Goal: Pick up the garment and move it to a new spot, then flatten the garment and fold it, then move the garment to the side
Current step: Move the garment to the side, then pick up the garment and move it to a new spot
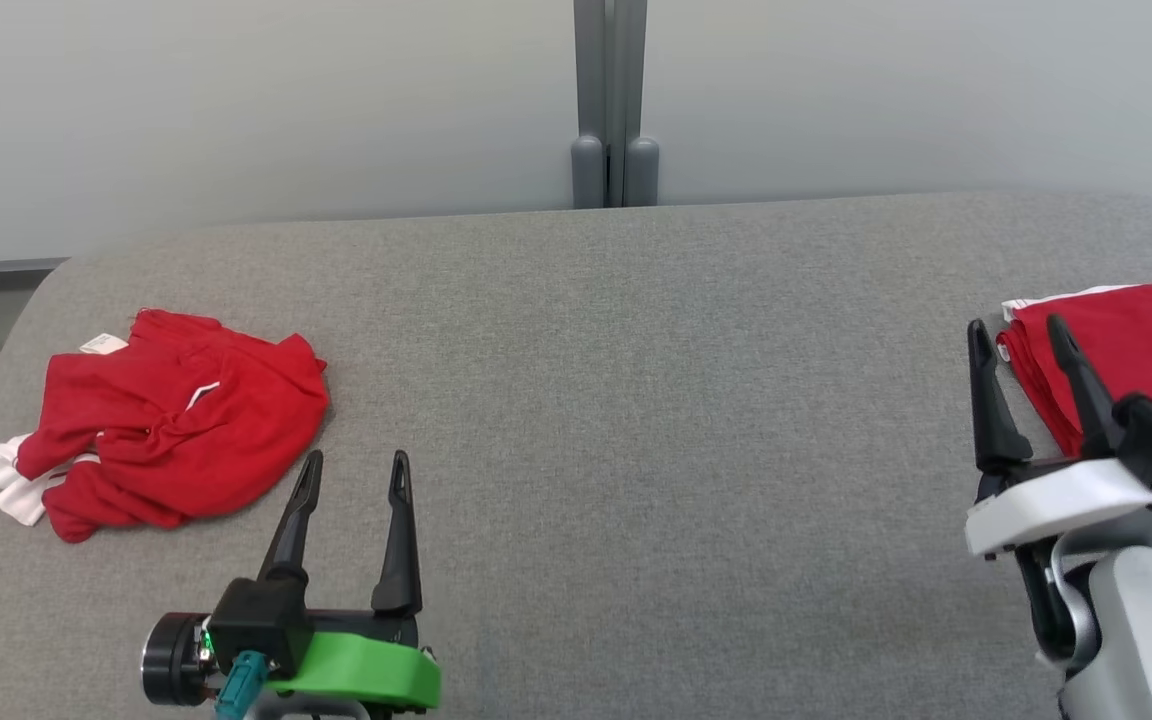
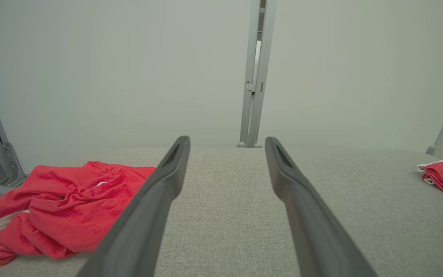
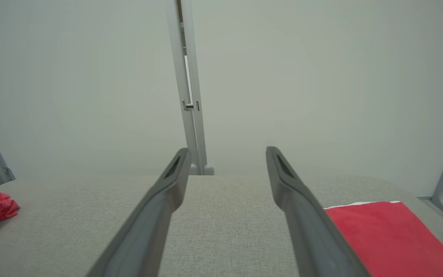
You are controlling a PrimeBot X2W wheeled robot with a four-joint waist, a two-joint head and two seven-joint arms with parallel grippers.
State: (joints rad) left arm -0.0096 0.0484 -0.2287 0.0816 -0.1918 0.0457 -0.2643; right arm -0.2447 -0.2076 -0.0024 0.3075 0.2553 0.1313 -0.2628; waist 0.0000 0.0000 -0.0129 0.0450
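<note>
Left pincer [image 1: 356,460]: jaws fully apart with nothing between them, held well above the grey worktop [image 1: 636,400], fingers pointing away from the robot. Right pincer [image 1: 1017,330]: likewise wide open and empty, its fingertips just beside the left edge of a folded red garment [image 1: 1136,340] that lies flat at the worktop's right edge. The crumpled red garment [image 1: 176,420] lies heaped at the far left, with white trim showing at its near left end. It sits to the left of the left pincer and slightly ahead of it, near the left fingertip but apart from it. The heap's longer run lies roughly across the worktop. Judgement: the left arm is much the nearer, and the pickup calls for a leftward swing.
</note>
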